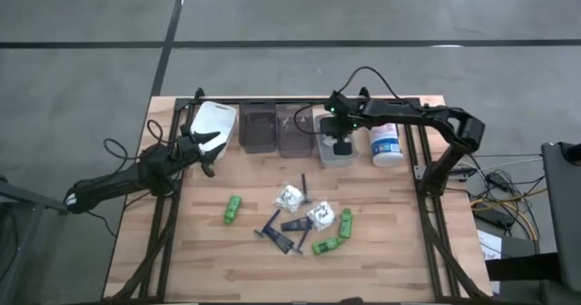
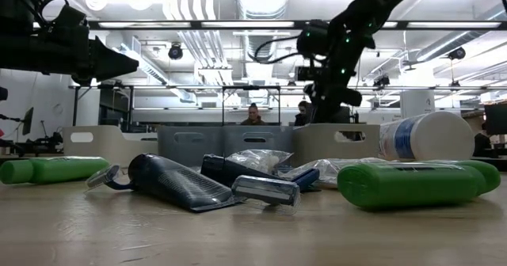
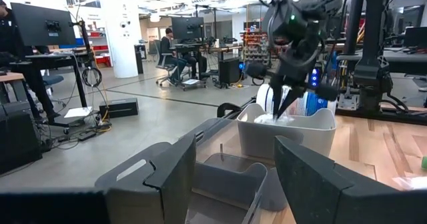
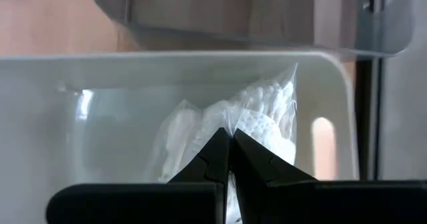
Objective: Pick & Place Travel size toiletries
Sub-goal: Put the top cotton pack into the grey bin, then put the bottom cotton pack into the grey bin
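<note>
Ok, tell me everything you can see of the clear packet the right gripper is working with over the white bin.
The packet is a clear, crinkled plastic bag holding white contents that look soft. It hangs inside the white bin, upright, its top corner peaking near the bin's far wall. The right gripper is shut on its lower part as the right wrist view shows it, the two dark fingers meeting on the film. The left wrist view shows the packet at the bin's rim. Whether it touches the bin floor cannot be told.
</note>
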Action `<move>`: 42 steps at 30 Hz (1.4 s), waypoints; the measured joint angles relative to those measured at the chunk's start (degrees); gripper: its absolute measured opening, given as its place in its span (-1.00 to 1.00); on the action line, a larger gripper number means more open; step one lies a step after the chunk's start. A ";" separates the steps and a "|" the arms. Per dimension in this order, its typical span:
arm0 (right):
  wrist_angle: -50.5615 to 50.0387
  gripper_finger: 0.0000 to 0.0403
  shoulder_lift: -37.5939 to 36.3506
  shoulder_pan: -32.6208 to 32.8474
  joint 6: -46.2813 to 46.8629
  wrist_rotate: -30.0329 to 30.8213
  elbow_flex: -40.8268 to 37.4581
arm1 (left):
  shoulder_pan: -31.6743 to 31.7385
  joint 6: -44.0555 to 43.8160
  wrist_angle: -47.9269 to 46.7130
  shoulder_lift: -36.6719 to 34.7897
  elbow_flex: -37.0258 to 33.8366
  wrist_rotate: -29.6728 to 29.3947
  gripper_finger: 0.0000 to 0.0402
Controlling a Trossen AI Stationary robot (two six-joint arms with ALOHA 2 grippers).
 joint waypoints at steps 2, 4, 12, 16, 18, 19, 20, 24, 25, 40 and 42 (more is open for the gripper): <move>-0.05 -0.96 1.21 -0.24 -0.79 0.00 0.00 | 0.00 -0.02 0.00 0.00 0.00 0.02 0.03; -0.07 -0.96 2.24 -0.36 -0.87 -0.02 0.00 | 0.02 -0.02 0.00 0.00 0.00 0.02 0.03; 0.50 -0.94 2.67 -0.93 0.81 0.02 0.00 | 0.01 -0.01 0.00 0.00 0.00 0.00 0.03; 1.09 -0.82 1.56 -0.92 0.89 -0.06 0.00 | 0.00 0.00 0.00 0.00 0.00 0.01 0.03; 1.19 -0.73 1.34 -0.92 1.21 -0.06 0.00 | 0.01 -0.01 -0.02 0.01 0.00 0.02 0.03; 1.16 -0.68 1.30 -0.93 1.76 -0.06 0.00 | 0.01 -0.01 0.00 0.01 0.00 0.00 0.03; 1.20 -0.63 1.26 -0.91 2.40 -0.06 0.00 | 0.00 0.00 0.00 0.02 0.00 0.02 0.03; 1.10 -0.41 1.22 -0.91 4.27 -0.06 0.00 | 0.02 -0.02 -0.02 0.00 0.00 0.02 0.03; 0.97 -0.36 1.18 -0.88 4.27 -0.07 0.00 | 0.01 -0.01 0.00 0.01 0.00 0.02 0.03; -5.22 -0.01 -7.47 -0.83 12.57 -0.52 -0.38 | 0.01 -0.01 -0.01 0.01 0.00 0.00 0.03; -5.67 0.00 -8.84 -0.53 14.69 -0.52 -1.10 | 0.01 -0.01 0.00 0.02 0.00 0.02 0.03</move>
